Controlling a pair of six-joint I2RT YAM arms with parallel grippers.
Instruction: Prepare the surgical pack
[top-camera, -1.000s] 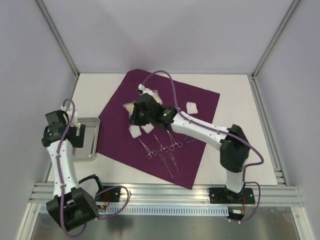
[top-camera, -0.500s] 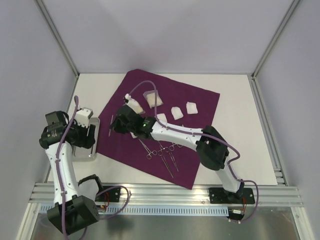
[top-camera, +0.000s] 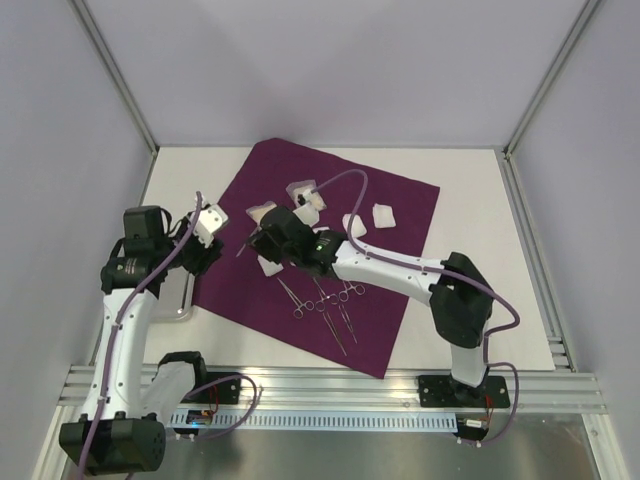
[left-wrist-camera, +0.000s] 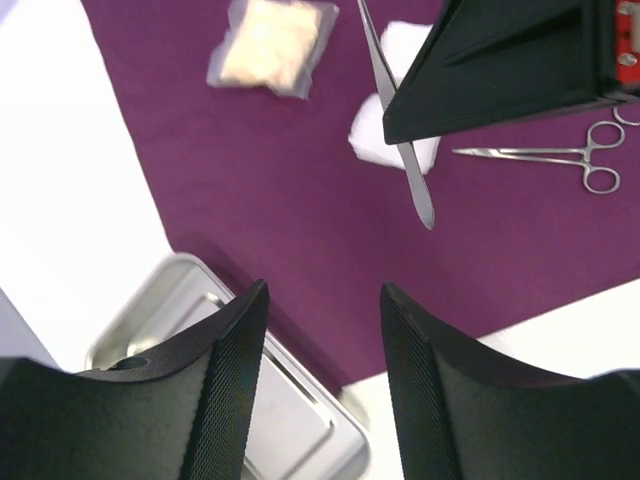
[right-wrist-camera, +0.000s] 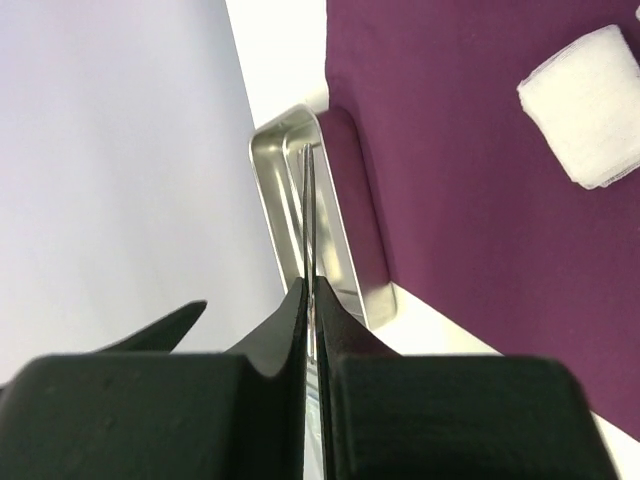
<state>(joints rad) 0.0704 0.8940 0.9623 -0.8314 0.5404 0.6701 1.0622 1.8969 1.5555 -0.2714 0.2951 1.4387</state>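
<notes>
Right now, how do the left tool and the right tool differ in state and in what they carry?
The left tool stands open and empty; the right tool is shut on a slim metal instrument. The left tool hangs over the edge of the purple drape, by the steel tray; the right tool is farther in over the drape, its instrument pointing toward that tray. Both are black.

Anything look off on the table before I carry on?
The surgical pack lies skewed on the table, and its left edge seems to bunch up against the metal tray. Gauze pads sit scattered on it. Nothing looks spilled or damaged.
</notes>
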